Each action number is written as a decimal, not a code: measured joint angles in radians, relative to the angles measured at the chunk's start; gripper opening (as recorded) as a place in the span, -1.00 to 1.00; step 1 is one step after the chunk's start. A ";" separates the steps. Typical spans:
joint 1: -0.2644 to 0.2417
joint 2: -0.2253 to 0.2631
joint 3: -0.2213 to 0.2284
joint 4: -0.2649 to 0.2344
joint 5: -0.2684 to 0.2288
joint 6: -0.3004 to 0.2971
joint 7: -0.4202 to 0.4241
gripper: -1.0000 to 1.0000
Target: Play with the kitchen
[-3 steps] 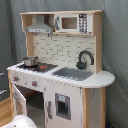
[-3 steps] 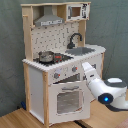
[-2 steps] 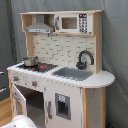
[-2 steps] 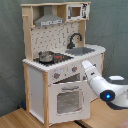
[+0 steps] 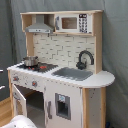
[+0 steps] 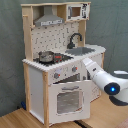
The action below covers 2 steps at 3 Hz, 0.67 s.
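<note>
The kitchen [image 5: 55, 50] [image 6: 55, 35] is a tall white and light-wood toy in both exterior views. A small pot [image 5: 30, 61] [image 6: 46, 56] stands on its hob, beside the grey sink [image 5: 72, 73] [image 6: 82, 50] and black faucet [image 5: 85, 59] [image 6: 75, 40]. The windowed oven door [image 5: 19, 100] [image 6: 70, 100] hangs partly open. In the second exterior view my white arm [image 6: 107, 82] reaches in from the right, and my gripper [image 6: 84, 62] is at the knob panel's right end, just above the door's top corner. Only a white part of the arm [image 5: 20, 121] shows in the first exterior view.
A hood [image 5: 40, 25] [image 6: 50, 19] and microwave [image 5: 75, 22] [image 6: 77, 11] sit on top. A closed cupboard door [image 5: 62, 106] is under the sink. A grey curtain [image 5: 115, 50] hangs behind, and the floor [image 6: 15, 117] is wood.
In the second exterior view my arm has shifted up and slightly to the right. The oven door stays partly open.
</note>
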 joint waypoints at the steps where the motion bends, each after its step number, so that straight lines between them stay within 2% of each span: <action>1: 0.021 0.012 -0.043 -0.021 0.010 0.002 -0.090 1.00; 2: 0.035 0.022 -0.099 -0.043 0.020 0.008 -0.186 1.00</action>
